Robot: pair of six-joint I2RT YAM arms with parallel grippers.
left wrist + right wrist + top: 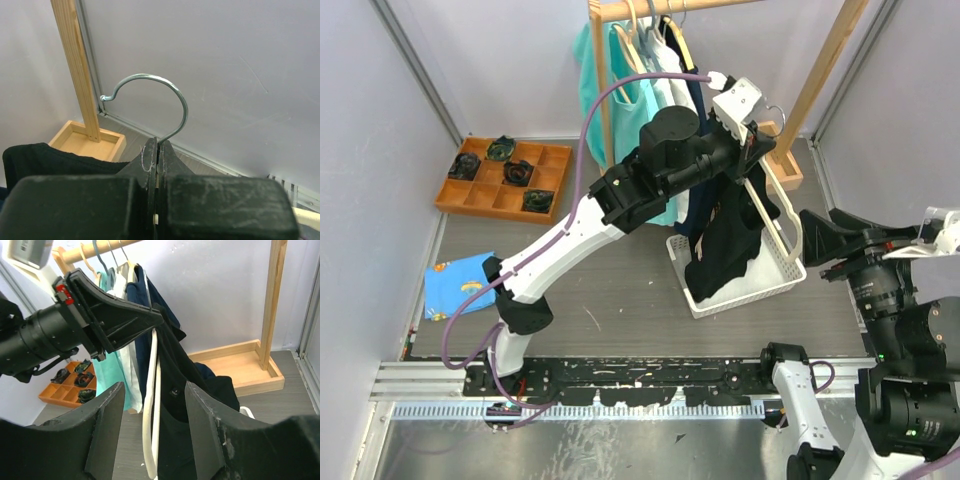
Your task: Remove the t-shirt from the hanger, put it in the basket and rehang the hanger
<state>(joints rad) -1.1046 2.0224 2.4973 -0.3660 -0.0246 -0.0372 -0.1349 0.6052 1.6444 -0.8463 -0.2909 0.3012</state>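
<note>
Left claw (158, 156) pinches hanger (183, 107).

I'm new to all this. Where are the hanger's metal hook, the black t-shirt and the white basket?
hanger hook (147, 75): left wrist view, top of the wire curve.
black t-shirt (725, 245): top view, middle of the hanging cloth.
white basket (750, 297): top view, its near wall.

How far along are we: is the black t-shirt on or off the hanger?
Partly on: the black t-shirt hangs from the hanger, whose white arm shows bare.
</note>
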